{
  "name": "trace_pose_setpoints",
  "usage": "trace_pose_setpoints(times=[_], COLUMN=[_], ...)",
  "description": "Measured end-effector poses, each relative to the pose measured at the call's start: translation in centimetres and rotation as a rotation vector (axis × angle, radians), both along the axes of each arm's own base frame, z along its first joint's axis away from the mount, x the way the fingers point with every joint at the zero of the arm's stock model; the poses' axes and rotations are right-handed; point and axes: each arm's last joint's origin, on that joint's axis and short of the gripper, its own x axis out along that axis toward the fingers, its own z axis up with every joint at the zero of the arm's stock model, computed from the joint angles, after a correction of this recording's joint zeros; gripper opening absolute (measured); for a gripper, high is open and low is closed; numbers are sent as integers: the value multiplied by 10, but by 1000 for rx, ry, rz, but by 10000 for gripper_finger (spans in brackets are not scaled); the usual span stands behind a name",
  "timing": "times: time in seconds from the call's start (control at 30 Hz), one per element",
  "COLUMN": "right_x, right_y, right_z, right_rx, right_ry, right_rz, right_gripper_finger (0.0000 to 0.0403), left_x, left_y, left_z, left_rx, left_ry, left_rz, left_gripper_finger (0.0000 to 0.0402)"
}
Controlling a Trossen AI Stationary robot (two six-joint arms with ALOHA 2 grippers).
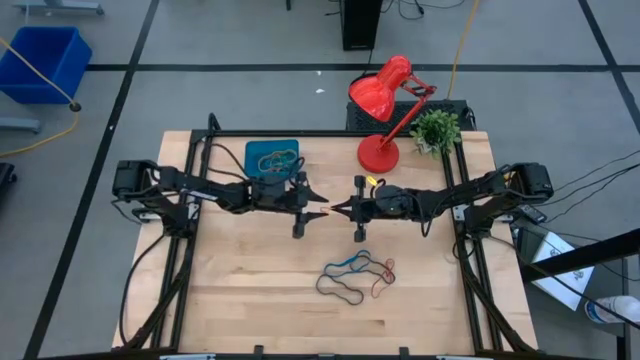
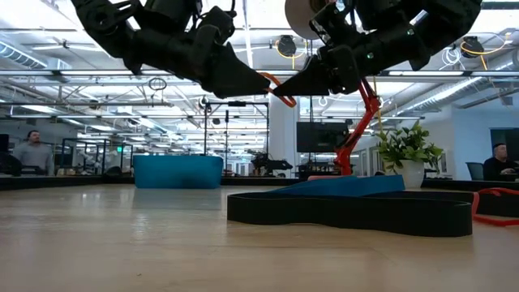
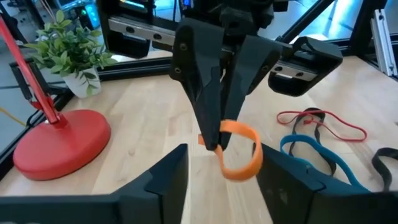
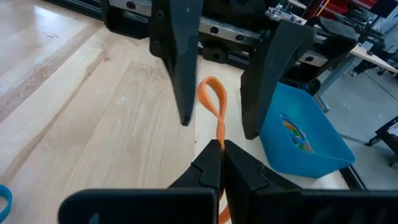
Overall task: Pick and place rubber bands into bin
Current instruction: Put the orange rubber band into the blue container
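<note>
An orange rubber band (image 4: 214,102) hangs in the air over the middle of the table, with my right gripper (image 4: 219,148) shut on it. My left gripper (image 1: 322,209) faces the right one tip to tip. It is open, with one finger (image 4: 177,62) on either side of the band's free loop, not touching it. Several more rubber bands (image 1: 356,276) lie loose on the table nearer the front edge. The teal bin (image 1: 254,147) sits at the far left behind my left arm, with some bands in it. My right gripper pinches the orange band's near end (image 4: 219,132) between its two shut fingertips. The fingers come almost level from the table's right side. The band is lifted clear of the table, and its free loop (image 3: 244,155) sticks out past the fingertips toward my left gripper.
A red desk lamp (image 1: 379,152) and a small potted plant (image 1: 436,128) stand at the far right of the table. A larger bright blue crate (image 1: 45,60) is on the floor beyond the far left corner. Bare wood lies between the grippers and the loose bands.
</note>
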Motion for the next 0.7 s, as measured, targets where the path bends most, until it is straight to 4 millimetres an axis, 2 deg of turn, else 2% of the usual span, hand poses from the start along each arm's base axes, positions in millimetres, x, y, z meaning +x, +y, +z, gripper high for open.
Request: trace_pose_setpoints(times=[0.43,0.7], right_x=[0,0], right_y=[0,0], right_z=[0,1], right_rx=[0,0], right_ry=[0,-9], right_rz=[-1,0], right_gripper_finger=[0,18], left_x=[0,0], left_y=[0,0], left_z=[1,1], left_rx=[6,6], left_ry=[-10,-13], left_rz=[-2,-2], left_gripper_finger=[12,7])
